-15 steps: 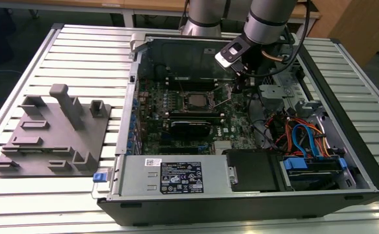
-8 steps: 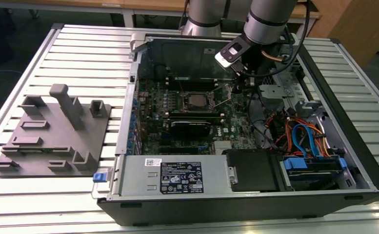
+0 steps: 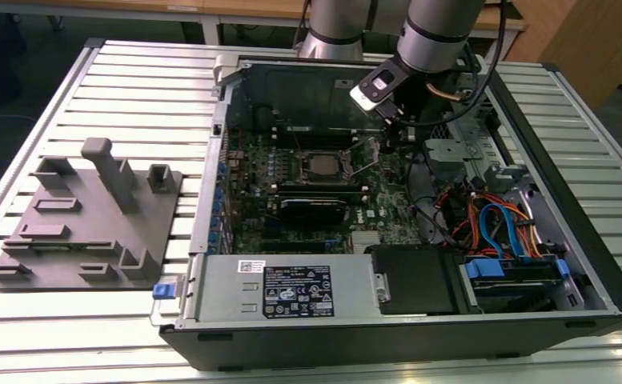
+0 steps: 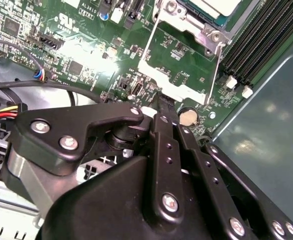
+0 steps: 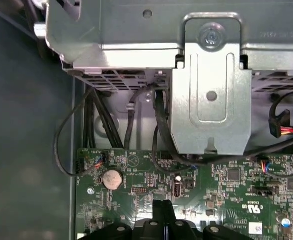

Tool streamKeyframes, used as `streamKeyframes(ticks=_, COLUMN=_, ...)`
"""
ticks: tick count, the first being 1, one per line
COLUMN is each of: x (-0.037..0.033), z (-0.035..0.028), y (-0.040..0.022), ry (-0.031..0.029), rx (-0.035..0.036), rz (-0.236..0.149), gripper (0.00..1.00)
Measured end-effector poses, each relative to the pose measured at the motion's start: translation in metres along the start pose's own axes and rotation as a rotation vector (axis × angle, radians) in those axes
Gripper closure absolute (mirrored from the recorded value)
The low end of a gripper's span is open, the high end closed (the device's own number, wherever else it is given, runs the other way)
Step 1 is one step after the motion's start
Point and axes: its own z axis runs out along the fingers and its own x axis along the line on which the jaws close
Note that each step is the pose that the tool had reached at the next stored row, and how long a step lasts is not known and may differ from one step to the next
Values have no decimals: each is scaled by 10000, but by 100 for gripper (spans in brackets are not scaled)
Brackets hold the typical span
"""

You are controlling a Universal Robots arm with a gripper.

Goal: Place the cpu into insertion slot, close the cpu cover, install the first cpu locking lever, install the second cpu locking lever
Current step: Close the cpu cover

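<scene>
The cpu point(image 3: 319, 165), a silver-grey square, lies in the insertion slot point(image 3: 301, 166) on the green motherboard; its pale top also shows in the second wrist view point(image 4: 220, 5). The cpu cover point(image 4: 179, 90), a silver frame with a cut-out centre, is swung open away from the slot, on the exterior view's right of it point(image 3: 368, 158). A thin wire locking lever point(image 4: 215, 72) runs along the cover's side. My gripper point(image 3: 392, 142) hangs over the board beside the open cover. Its black fingers are shut, with the tips point(image 4: 158, 100) at the cover's outer edge, and I see nothing held between them point(image 5: 163, 204).
A metal drive cage point(image 5: 211, 100) and black cables rise just beyond the gripper. A coin battery point(image 5: 112, 178) sits on the board near the fingertips. Memory slots point(image 4: 256, 40) flank the socket. A grey fixture plate point(image 3: 86, 216) lies outside the case, and the power supply point(image 3: 289, 292) sits at the front.
</scene>
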Motion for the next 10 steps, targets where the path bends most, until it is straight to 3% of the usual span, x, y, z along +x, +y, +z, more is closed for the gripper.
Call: streamKeyframes(ticks=10, x=-1, z=-2, y=-128, ry=7, rx=0, rz=0, gripper=89)
